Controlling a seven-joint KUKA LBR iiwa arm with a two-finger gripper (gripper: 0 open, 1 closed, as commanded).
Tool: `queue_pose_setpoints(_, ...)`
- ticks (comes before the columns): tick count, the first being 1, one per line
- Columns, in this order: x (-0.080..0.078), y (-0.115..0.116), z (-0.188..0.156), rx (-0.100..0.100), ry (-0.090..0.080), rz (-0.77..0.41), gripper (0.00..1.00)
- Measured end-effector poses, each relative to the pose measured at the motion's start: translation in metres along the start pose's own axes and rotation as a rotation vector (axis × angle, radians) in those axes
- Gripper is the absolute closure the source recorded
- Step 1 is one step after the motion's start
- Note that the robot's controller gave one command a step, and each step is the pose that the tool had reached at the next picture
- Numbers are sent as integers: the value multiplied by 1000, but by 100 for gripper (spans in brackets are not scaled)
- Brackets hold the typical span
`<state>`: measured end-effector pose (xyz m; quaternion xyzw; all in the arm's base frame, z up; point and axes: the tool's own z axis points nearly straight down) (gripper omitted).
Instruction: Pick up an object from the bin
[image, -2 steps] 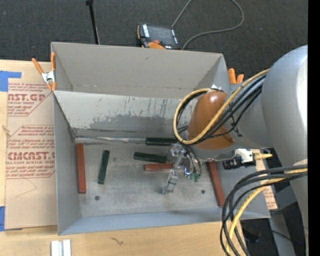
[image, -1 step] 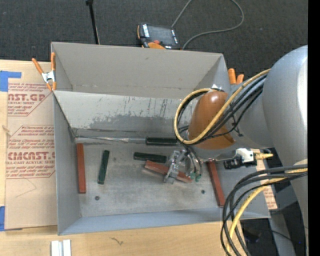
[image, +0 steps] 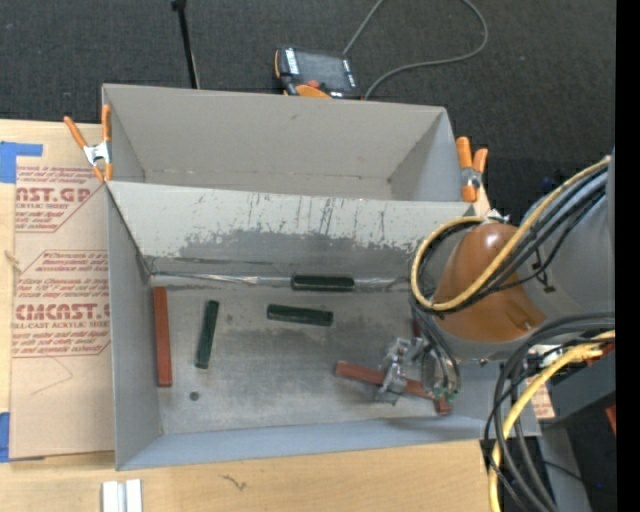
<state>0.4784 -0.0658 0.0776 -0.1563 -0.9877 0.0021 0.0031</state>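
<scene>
Hanging over a stick: the claw (image: 401, 372) is in the lower right of the frame, low in the bin (image: 260, 390) and above a red stick (image: 352, 373). I cannot tell if it is wide or narrow.
Red stick, place: it lies flat on the grey floor near the front wall. One end shows to the left of the claw and the other end just to its right.
Handling: it is probably light and stiff, like plastic or wood. It looks smooth, so it may slip. I think it is not fragile.
Where to hold: across its narrow width, near the middle of its length, so that it does not tip.
Difficulty: it lies flat, so only its thin edges can be pinched.
Other things: another red stick (image: 161, 337) and three green sticks (image: 300, 315) lie well apart, toward the left and the middle.
</scene>
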Motion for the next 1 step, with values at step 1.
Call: queue_pose_setpoints(1,-18,41,-145,-9,-15,-5,100)
